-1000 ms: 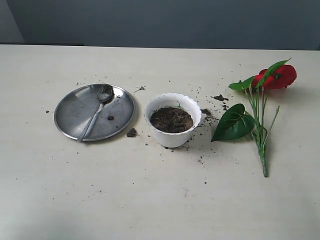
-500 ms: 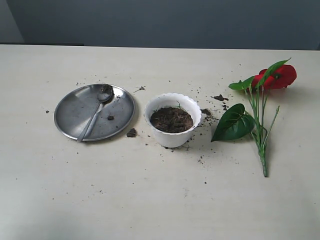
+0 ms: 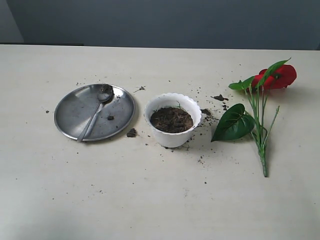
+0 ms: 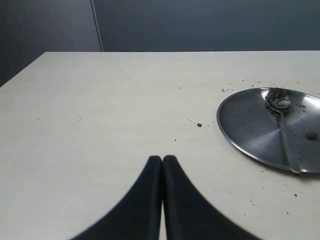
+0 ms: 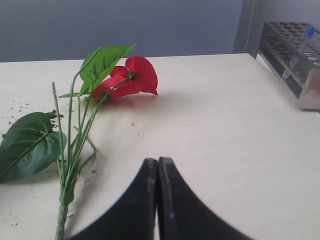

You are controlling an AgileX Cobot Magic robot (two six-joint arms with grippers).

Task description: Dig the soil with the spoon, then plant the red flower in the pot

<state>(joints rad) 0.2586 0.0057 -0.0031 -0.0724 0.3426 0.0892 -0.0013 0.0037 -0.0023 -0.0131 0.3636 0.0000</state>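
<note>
My left claw (image 4: 162,159), closed on nothing, should pinch the slim, stiff, likely slippery spoon (image 4: 284,131) ahead by its clean handle end.

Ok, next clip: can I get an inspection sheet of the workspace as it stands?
Surface: pale table, dusted with dirt specks.
Soil: soil sits in the upright pot.
Spoon: spoon lies on the steel plate, dirt on its bowl.
Flower: red flower lies flat, right of the pot in the exterior view, apart from it; not planted.
Clutter: crumbs around pot and plate; rack with tubes near a table edge.
Grippers: left gripper shut, empty; right gripper shut, empty.
Cables: nothing seen.
Surroundings: dark grey-blue wall.
</note>
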